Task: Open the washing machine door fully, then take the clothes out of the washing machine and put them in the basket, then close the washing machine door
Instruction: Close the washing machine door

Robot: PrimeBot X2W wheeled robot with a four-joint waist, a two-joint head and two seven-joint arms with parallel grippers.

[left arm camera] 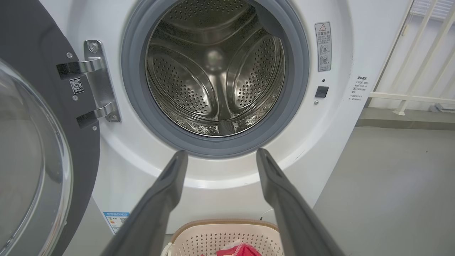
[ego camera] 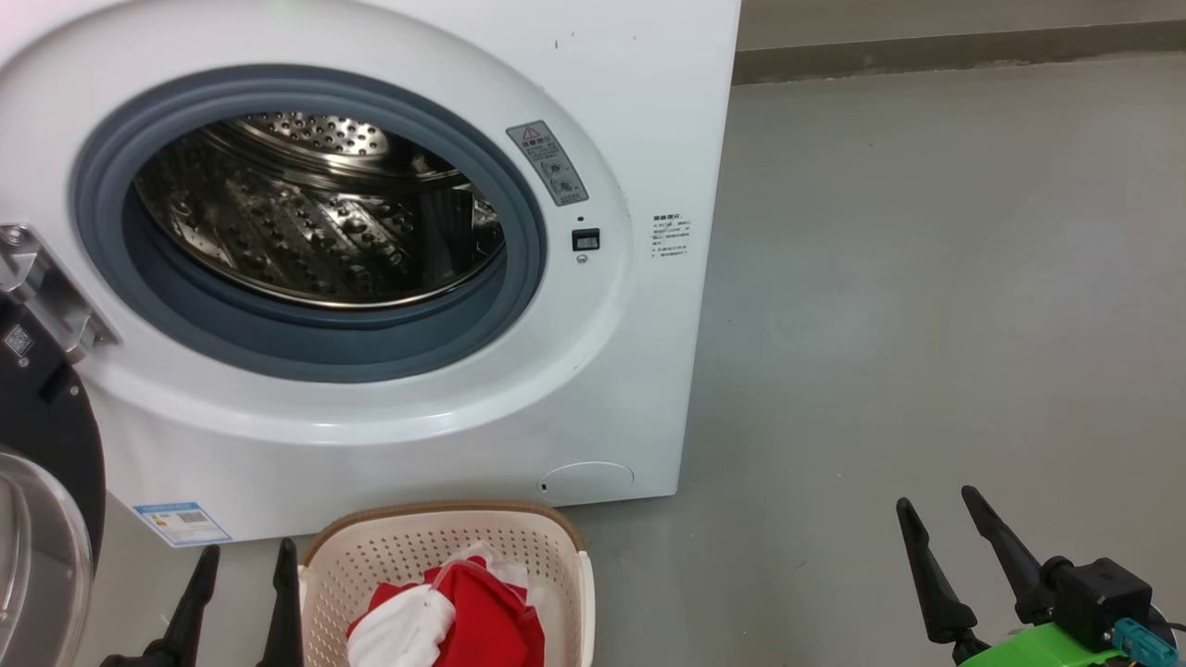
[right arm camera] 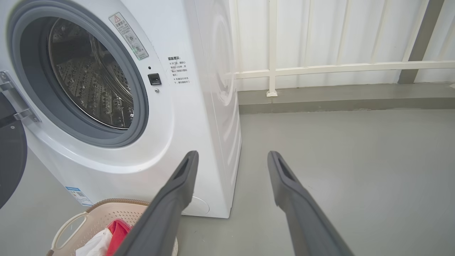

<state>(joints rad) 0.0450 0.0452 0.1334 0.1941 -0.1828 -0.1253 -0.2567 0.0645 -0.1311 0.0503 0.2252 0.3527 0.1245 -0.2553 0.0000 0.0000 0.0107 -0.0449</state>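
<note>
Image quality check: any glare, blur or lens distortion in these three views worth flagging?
Head view: even, soft light, sharp; specular glints on the drum. Left wrist view: wide-angle stretch toward the edges; the washing machine door glass is hazy with pale reflections; left gripper fingers close and slightly soft. Right wrist view: washing machine side shows a glossy sheen; railing backdrop bright, near washed out.

Clothes (ego camera: 482, 622) in basket (ego camera: 408, 554) before washing machine (ego camera: 649, 111)
</note>
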